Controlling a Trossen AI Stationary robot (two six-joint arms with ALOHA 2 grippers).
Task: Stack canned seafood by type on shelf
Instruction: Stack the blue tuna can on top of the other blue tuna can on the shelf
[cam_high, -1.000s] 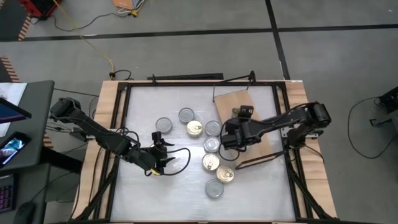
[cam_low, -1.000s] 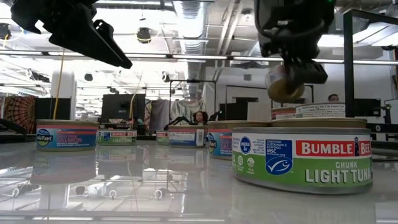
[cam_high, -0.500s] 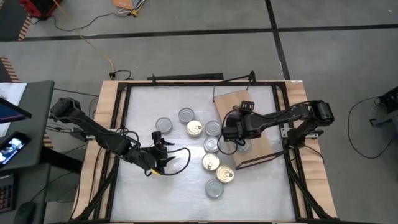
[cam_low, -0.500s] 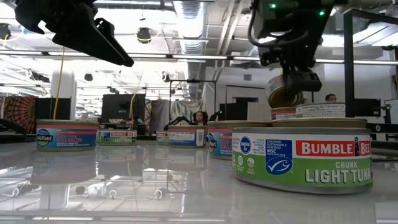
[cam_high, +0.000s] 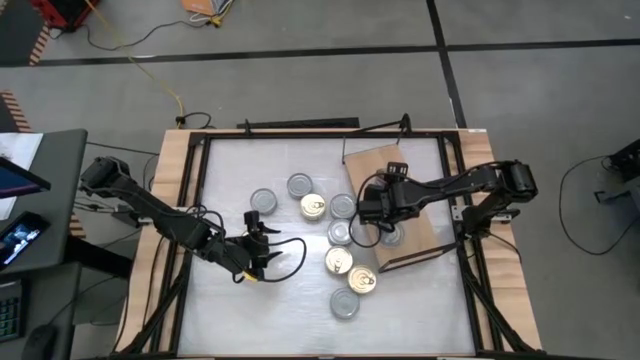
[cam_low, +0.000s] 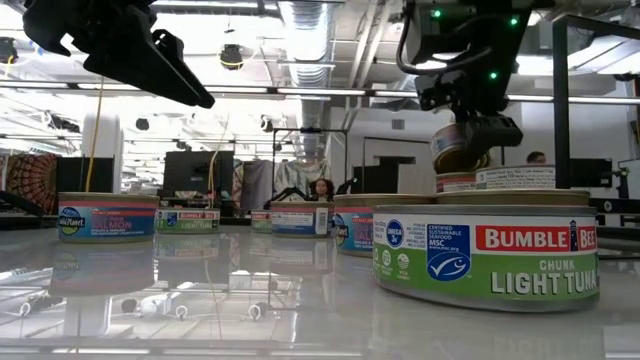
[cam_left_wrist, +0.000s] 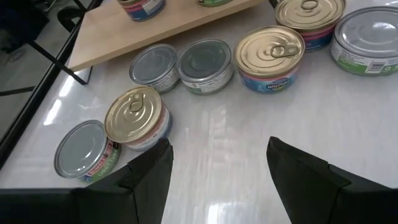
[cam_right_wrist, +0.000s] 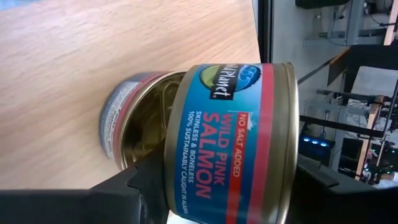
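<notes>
Right now my right claw (cam_high: 372, 215) grips a tilted salmon tin (cam_right_wrist: 230, 137), its lower edge resting on another tin (cam_right_wrist: 121, 124) directly beneath on the wooden shelf (cam_high: 420, 165). My left claw (cam_left_wrist: 217, 168) hangs wide and empty above the glossy white bench (cam_high: 230, 160), with grey floor and cables around it and a lit room with a seated person (cam_low: 322, 188) beyond. Between my claws I count eight tins on the bench, three gold-lidded (cam_high: 313, 206) and five grey-lidded (cam_high: 263, 201).
</notes>
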